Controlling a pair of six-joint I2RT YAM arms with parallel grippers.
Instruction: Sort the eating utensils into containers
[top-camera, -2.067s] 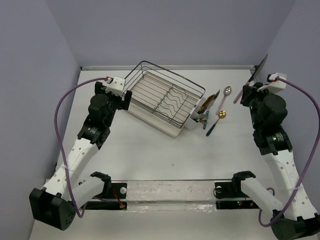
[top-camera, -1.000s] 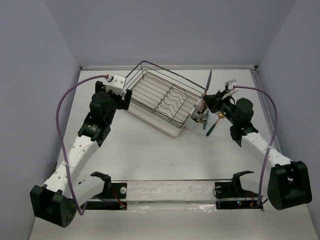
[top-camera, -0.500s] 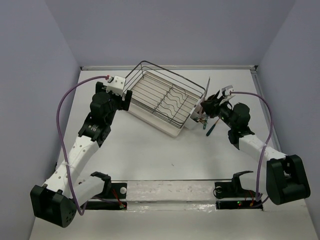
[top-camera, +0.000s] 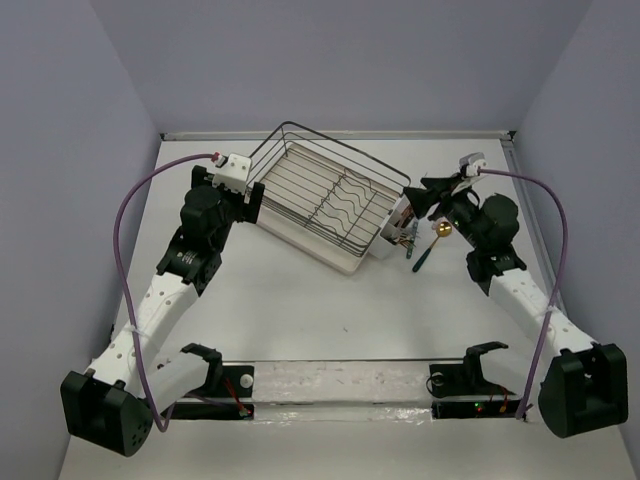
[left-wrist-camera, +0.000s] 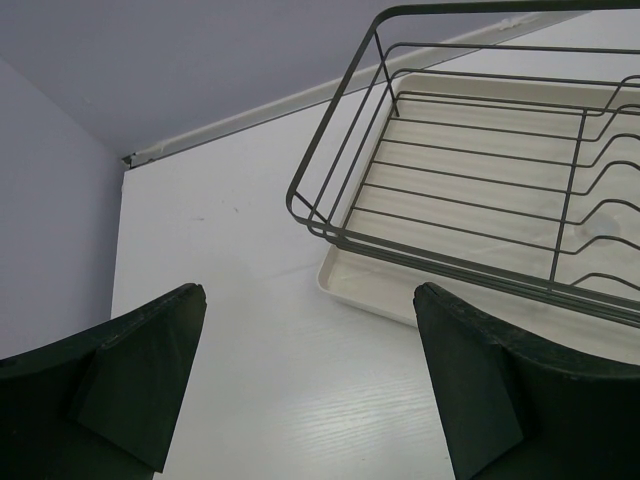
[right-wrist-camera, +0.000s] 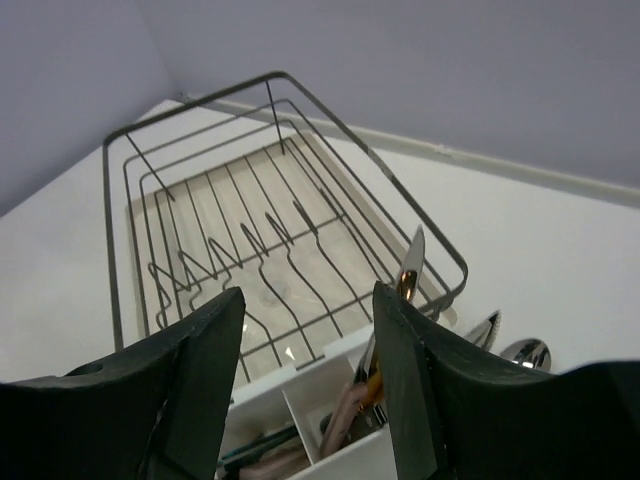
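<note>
In the top view my right fingers (top-camera: 428, 198) hang just above and right of the white cutlery holder (top-camera: 393, 237), which sits at the right end of the dish rack (top-camera: 320, 190). The likely next pick, a gold-bowled spoon (top-camera: 436, 240) with a teal handle, lies on the bench (top-camera: 330, 310) just right of the holder and just below those fingers in the frame. Its long axis runs from bowl at upper right to handle tip at lower left. The right arm is much nearer. My left fingers (top-camera: 250, 195) sit at the rack's left corner, well apart.

In the left wrist view the left fingers (left-wrist-camera: 140, 380) are spread wide and hold nothing. A large part of the rack shows, upper right.

In the right wrist view the right fingers (right-wrist-camera: 200, 380) are apart and empty. They frame the holder at bottom centre, where a knife (right-wrist-camera: 411, 265) stands blade up among pink and teal handles. I judge that the holder wall crowds the approach to the spoon.
</note>
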